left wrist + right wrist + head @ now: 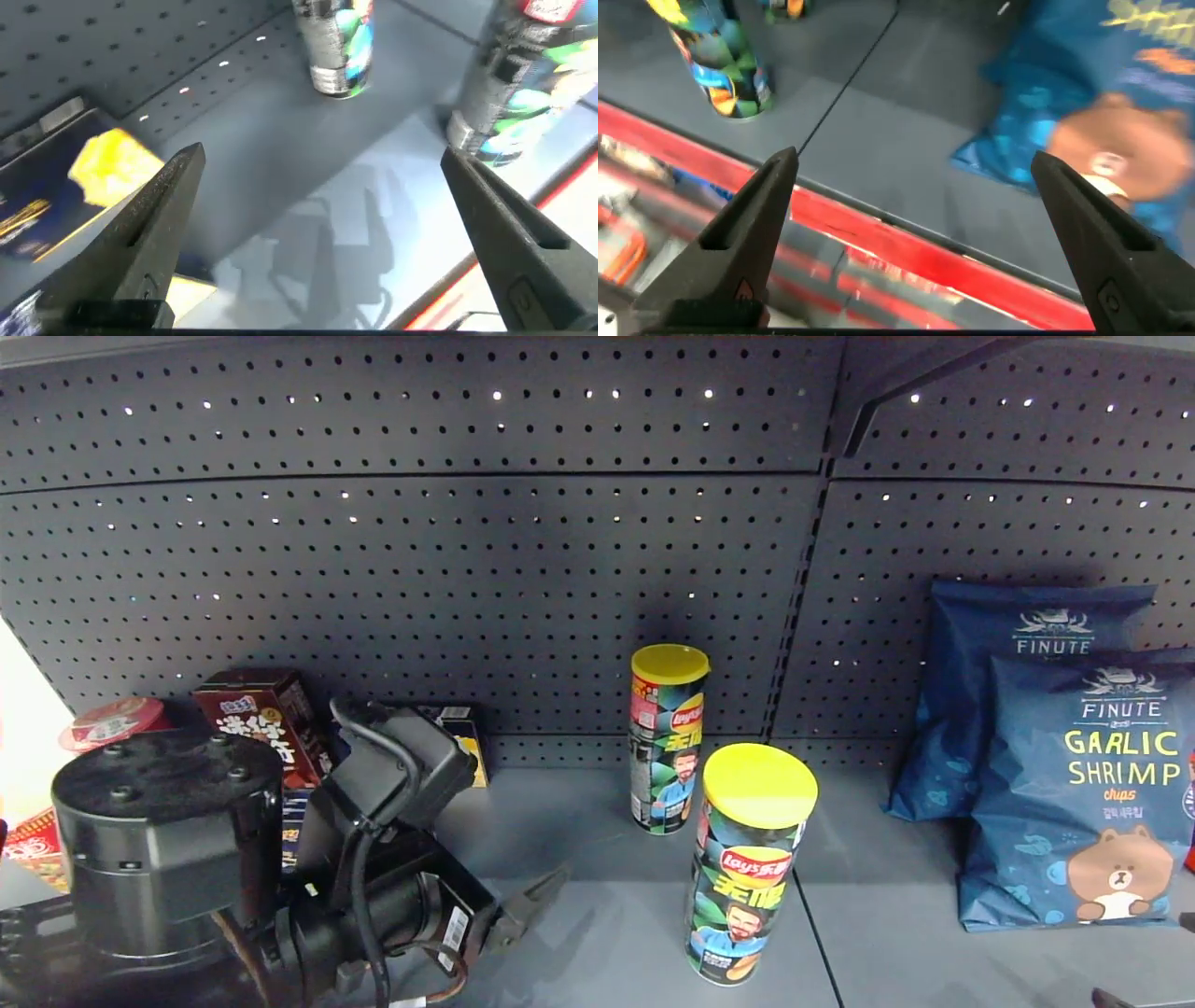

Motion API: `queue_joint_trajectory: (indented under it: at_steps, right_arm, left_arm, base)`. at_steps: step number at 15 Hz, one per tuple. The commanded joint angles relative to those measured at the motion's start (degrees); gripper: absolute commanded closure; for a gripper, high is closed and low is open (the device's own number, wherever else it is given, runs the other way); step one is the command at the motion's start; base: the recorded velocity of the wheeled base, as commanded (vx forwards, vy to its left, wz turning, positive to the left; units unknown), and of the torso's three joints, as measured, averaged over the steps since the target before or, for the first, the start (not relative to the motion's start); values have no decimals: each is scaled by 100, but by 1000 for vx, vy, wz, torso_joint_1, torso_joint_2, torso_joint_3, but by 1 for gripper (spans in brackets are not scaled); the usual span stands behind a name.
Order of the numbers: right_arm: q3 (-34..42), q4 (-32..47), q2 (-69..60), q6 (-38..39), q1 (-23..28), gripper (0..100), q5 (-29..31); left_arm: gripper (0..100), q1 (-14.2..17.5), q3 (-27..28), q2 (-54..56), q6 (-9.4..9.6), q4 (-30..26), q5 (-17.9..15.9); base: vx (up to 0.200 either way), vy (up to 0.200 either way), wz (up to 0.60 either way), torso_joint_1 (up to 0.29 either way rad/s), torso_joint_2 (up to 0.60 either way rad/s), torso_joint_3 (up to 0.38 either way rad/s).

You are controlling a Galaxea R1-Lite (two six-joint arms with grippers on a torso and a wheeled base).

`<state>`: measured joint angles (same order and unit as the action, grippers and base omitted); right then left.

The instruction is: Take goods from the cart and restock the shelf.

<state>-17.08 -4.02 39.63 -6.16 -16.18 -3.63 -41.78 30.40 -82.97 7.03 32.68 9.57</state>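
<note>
L gripper, R gripper: jaws wide, empty, at shelf.
Upright can near, ahead-right of L gripper; L arm nearer.

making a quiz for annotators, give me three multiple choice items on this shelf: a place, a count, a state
1. Where are the blue snack bags relative to the yellow-lidded cans?
A. robot's right
B. robot's left
C. on top
2. How many yellow-lidded cans stand on the shelf?
A. one
B. two
C. four
3. The left gripper is
A. shut on a can
B. shut on a bag
C. open and empty

Answers: 1 A, the bags stand right of both cans; 2 B, one can stands behind the other; 3 C, its jaws stand wide apart over bare shelf.
</note>
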Motion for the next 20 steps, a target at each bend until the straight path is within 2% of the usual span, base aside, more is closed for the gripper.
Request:
queue_joint_trajectory:
  at_steps: [1, 2, 4, 5, 7, 12, 17, 20]
  right_arm:
    - [-138, -345, 1284, 115, -166, 0, 311]
    - [-199, -512, 1495, 255, -246, 0, 521]
    - [-612, -608, 1996, 730, -852, 0, 1031]
    - [-788, -608, 2321, 976, -1283, 0, 1392]
    - [-964, -608, 2708, 1117, -1705, 0, 1655]
    - [-964, -626, 3323, 1090, -2021, 0, 1418]
    - [-1491, -731, 3912, 1090, -2065, 0, 1348]
    - [-1755, -749, 4228, 1081, -2091, 0, 1348]
  left_arm:
    - [0, -59, 45, -70, 0, 28, 194]
    - [0, -67, 53, -149, 0, 80, 291]
    - [0, -243, 71, -193, -9, 80, 564]
    - [0, -252, 71, -211, -9, 28, 616]
    - [0, -252, 62, -325, -9, 28, 731]
    - [0, -384, -43, -782, -9, 467, 704]
    - [0, -305, -377, -773, 0, 511, 722]
    - [0, -296, -325, -782, 17, 502, 748]
  base:
    - [0, 0, 0, 0, 0, 0]
    - [0, 0, 0, 0, 0, 0]
    - [0, 0, 0, 0, 0, 0]
    - [0, 0, 0, 0, 0, 0]
    - [0, 0, 0, 0, 0, 0]
    - [0, 0, 0, 0, 0, 0]
    - [0, 0, 0, 0, 0, 0]
    - [0, 0, 0, 0, 0, 0]
